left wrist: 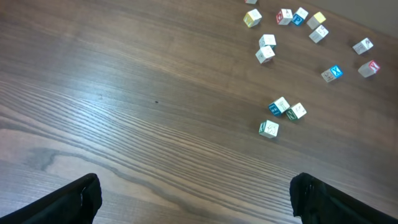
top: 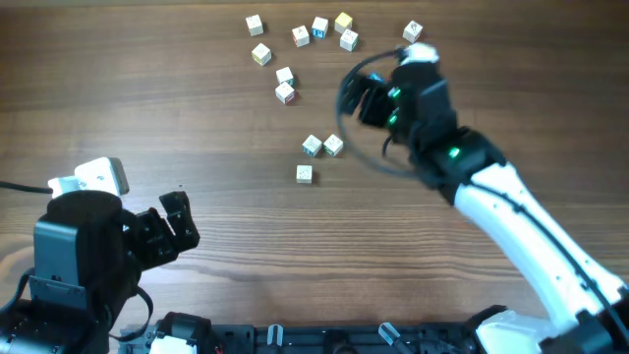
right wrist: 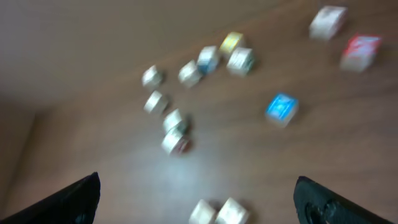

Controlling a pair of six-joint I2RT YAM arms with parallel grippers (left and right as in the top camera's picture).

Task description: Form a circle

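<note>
nothing on the bench reads as a closed ring yet. the circle is so far a loose arc of four cubes at the far edge, one of them blue-faced, with small gaps between them. the rest lie scattered. two cubes sit to the arc's left, a stacked-looking pair lies below it, and a trio sits nearer the middle. the left wrist view also shows a blue cube and a red-faced cube off to the arc's right.

the right tool hangs just below and right of the arc. its fingers are spread wide with nothing between them, though its own view is smeared. the left tool is also spread and empty, high at the near left and well apart from every cube.

the step in hand looks like fetching a stray cube to close the arc. the blue cube near the right tool seems the handiest choice.

- come down square over it, with the fingers on two flat faces rather than the corners.
- pinch at mid-height so it does not twist.
- carry it clear above the others and set it down touching its neighbours.
- open fully and rise straight up, since a sideways brush could knock the arc apart.
</note>
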